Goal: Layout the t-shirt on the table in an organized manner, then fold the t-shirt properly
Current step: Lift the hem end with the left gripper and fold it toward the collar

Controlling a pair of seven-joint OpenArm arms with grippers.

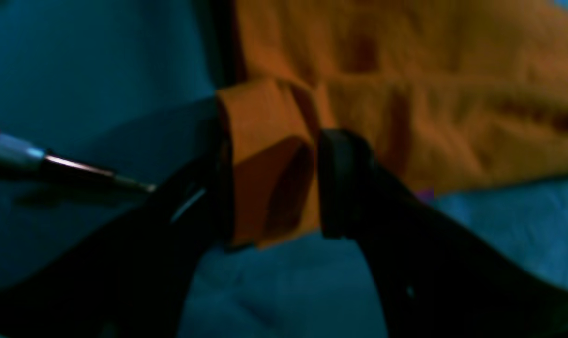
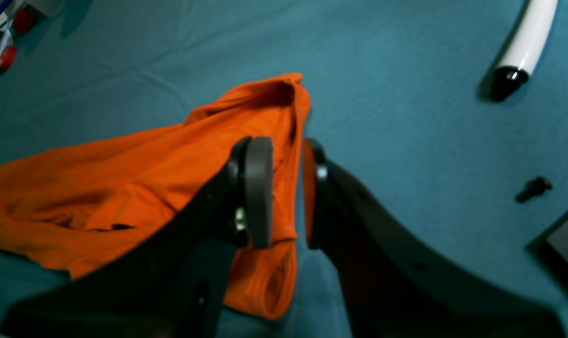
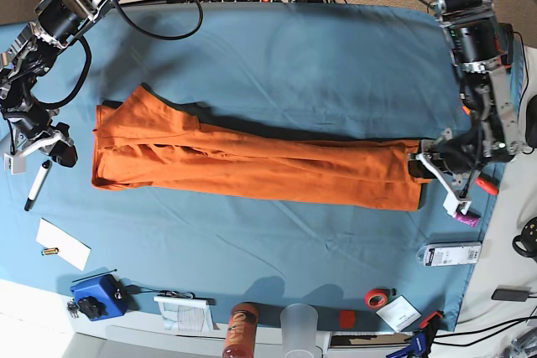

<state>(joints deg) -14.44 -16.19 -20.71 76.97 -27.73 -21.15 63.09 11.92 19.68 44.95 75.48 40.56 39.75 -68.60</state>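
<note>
Orange t-shirt (image 3: 252, 165) stretched across the middle of the teal desk (image 3: 277, 48). Right claw (image 2: 286, 192) hovers beyond its left-hand edge; left claw (image 1: 270, 188), parted, straddles the right-hand edge. Bare desk above and below.

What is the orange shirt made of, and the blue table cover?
The t-shirt looks like soft knit cloth, matte: it creases, droops and has a stitched hem. The table cover looks like smooth, thin woven fabric, matte too, with faint wrinkles. Exact fibers can't be told.

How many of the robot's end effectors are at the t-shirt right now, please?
1: the left end effector straddles a fold at one end of the t-shirt, and the right end effector hovers beyond the opposite end.
</note>
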